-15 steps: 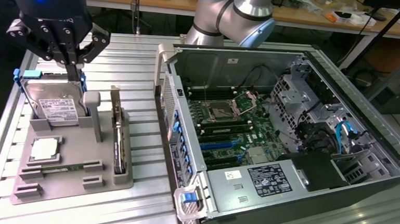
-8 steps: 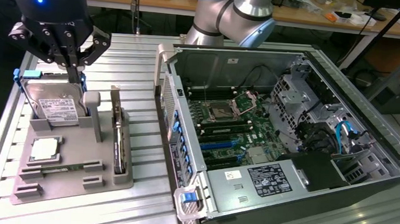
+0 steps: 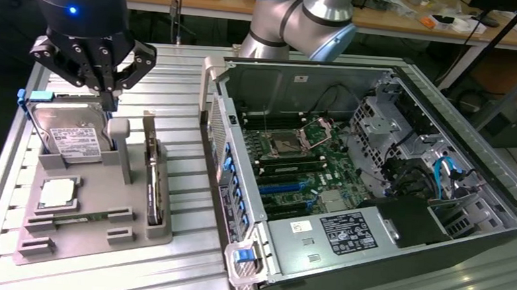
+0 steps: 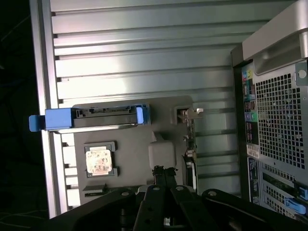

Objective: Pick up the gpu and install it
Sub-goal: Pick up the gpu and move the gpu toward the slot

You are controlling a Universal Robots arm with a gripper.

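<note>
Grey moulded tray (image 3: 91,242) sits on the ribbed metal surface (image 3: 186,86) beside the open computer case (image 3: 289,86). The gpu (image 3: 154,172) stands on edge in a slot along the tray's side nearest the case, its silver bracket (image 4: 193,112) at one end. The gripper (image 3: 110,102) hangs above the tray, closed and empty, between the gpu and the blue-framed hard drive (image 3: 66,133), touching neither. A CPU (image 3: 58,193) lies flat in the tray.
</note>
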